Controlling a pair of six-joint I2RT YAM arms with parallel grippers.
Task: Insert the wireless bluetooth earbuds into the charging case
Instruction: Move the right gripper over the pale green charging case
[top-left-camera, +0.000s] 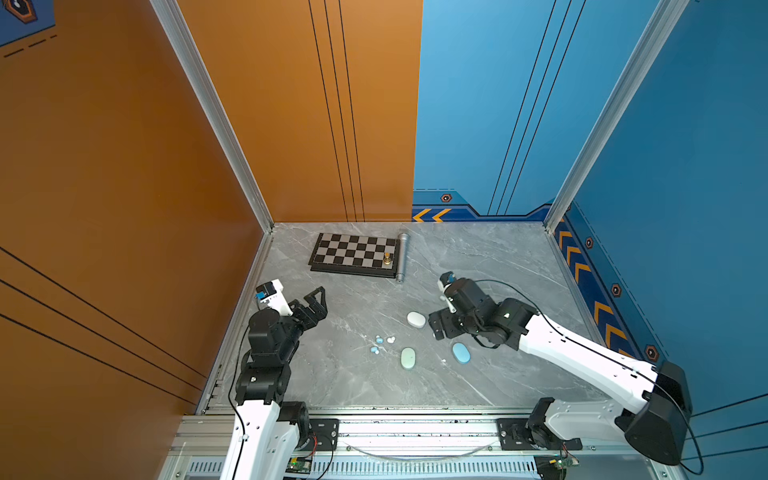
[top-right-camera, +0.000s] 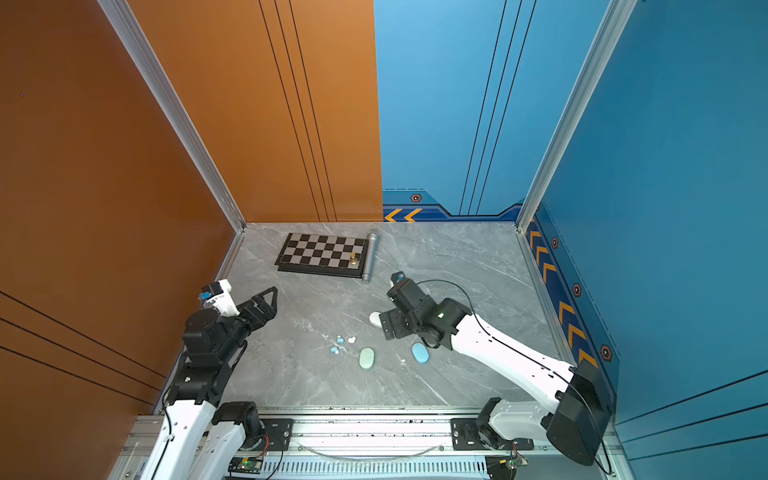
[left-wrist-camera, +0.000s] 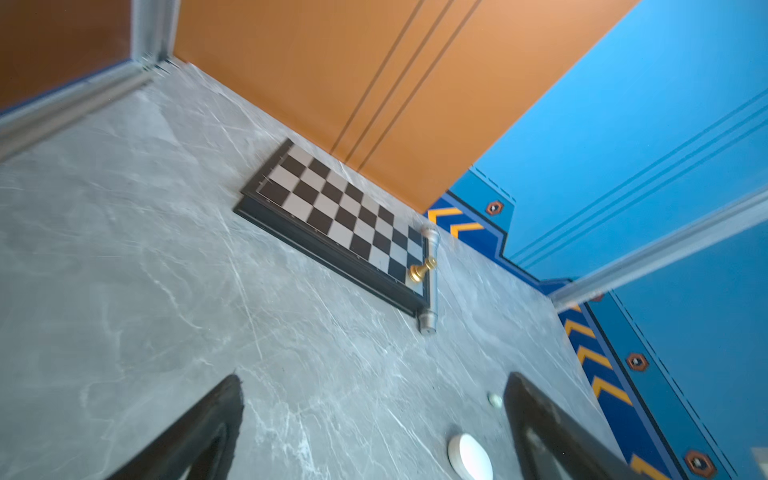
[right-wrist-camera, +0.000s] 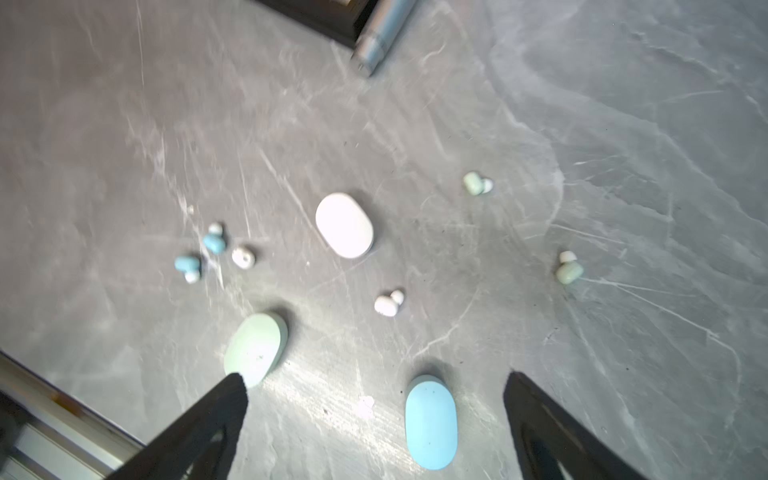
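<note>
Three oval charging cases lie shut on the grey table: white, pale green and light blue. Tiny earbuds lie loose; a blue and white cluster sits left of the green case. The right wrist view shows more of them: a white earbud and two green earbuds. My right gripper hovers open between the white and blue cases, holding nothing; the blue case lies on the table, well below its spread fingers, untouched. My left gripper is open and empty at the table's left, apart from everything.
A black and grey chessboard with one gold piece lies at the back. A silver cylinder rests along its right edge. Orange and blue walls close in the sides and back; a metal rail runs along the front.
</note>
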